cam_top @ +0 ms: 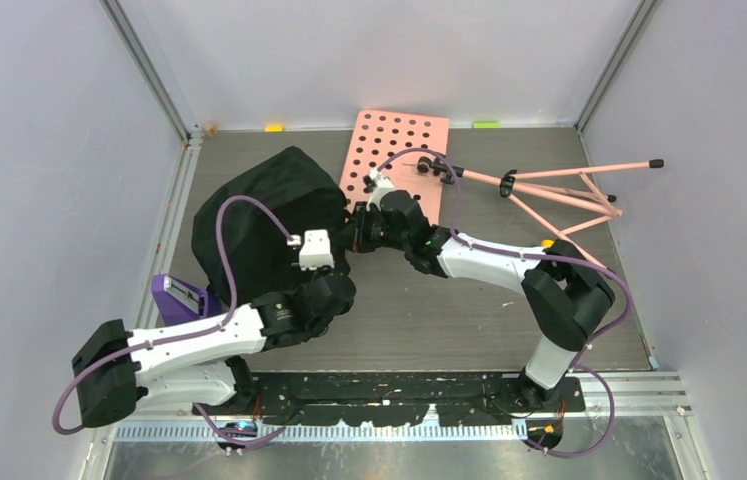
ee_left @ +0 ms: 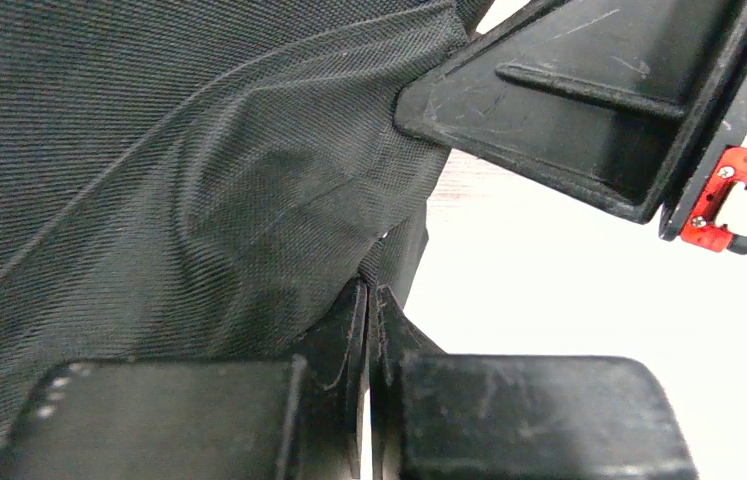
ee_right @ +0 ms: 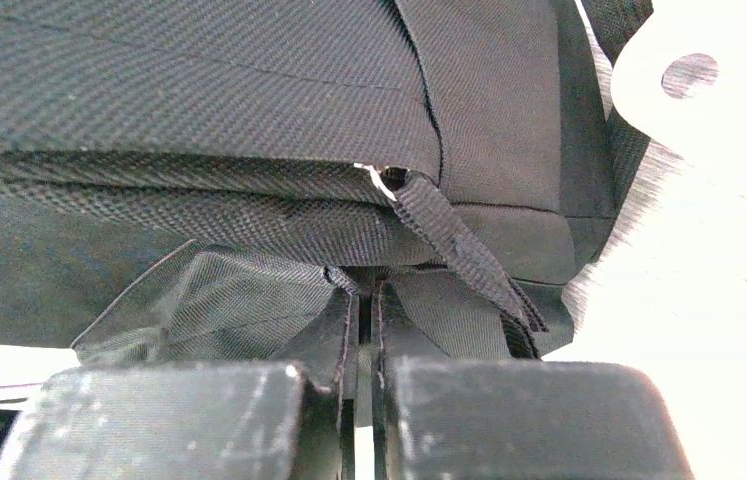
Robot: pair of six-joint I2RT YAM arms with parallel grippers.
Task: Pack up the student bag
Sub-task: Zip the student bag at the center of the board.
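The student bag (cam_top: 267,215), a big black fabric backpack, lies slumped at the left of the table. My left gripper (cam_top: 339,265) is at its near right edge, and in the left wrist view the left gripper (ee_left: 372,298) is shut, pinching a fold of the bag's cloth (ee_left: 149,180). My right gripper (cam_top: 354,233) comes in from the right to the same edge. Seen from the right wrist, the right gripper (ee_right: 367,298) is shut on a fold of the bag's fabric (ee_right: 199,90), just below a loose strap (ee_right: 459,250).
A pink perforated board (cam_top: 399,150) lies behind the right gripper, with a pink folding stand (cam_top: 569,190) to its right. A purple object (cam_top: 184,297) sits by the bag's near left side. The right arm's black housing (ee_left: 589,100) hangs close above the left fingers.
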